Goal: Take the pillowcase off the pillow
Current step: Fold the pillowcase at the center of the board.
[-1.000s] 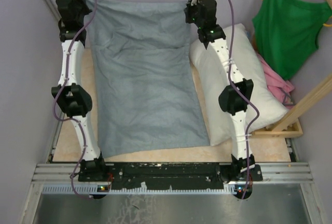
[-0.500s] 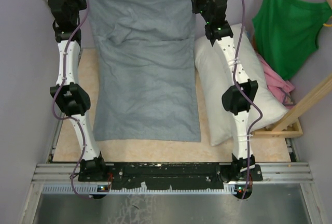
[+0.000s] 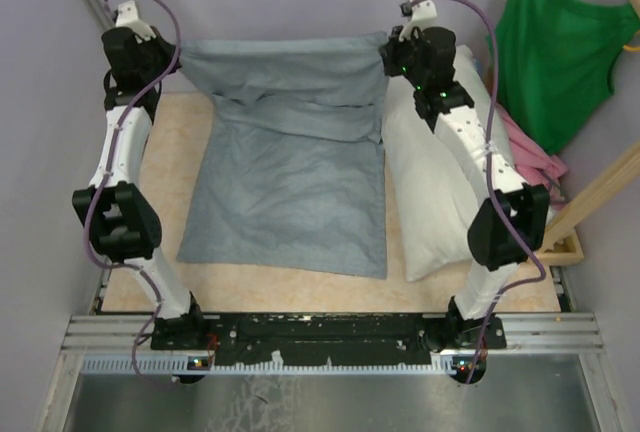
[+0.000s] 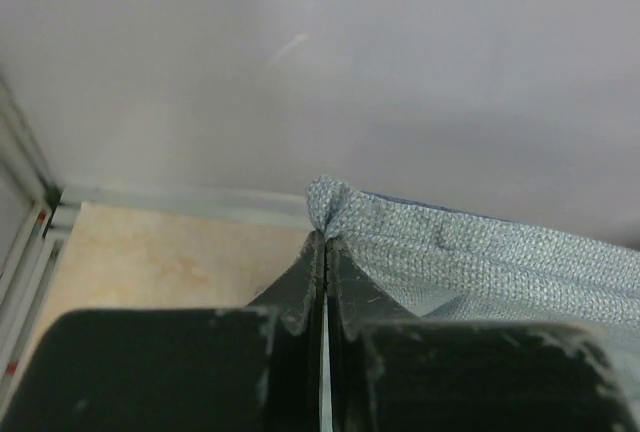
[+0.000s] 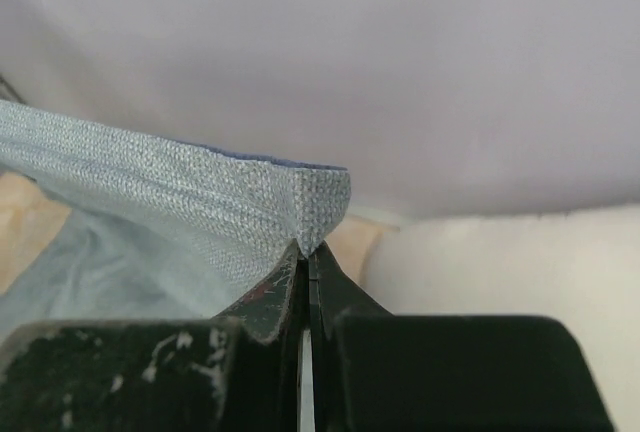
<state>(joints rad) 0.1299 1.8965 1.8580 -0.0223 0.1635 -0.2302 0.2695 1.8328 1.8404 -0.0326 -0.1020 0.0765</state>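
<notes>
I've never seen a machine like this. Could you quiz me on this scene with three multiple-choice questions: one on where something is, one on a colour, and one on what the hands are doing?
1. Where is the white pillow?
A) inside the pillowcase
B) beside the pillowcase, on the robot's right
C) on the floor

2. What colour is the tank top hanging at the right?
A) red
B) green
C) yellow

3. What are the left hand and right hand doing?
A) both open, touching nothing
B) only the left grips cloth
C) each shut on a far corner of the pillowcase

Answers: 1 B, the pillow lies bare next to the flat case. 2 B, it is bright green. 3 C, each wrist view shows a hand clamped on a cloth corner.
</notes>
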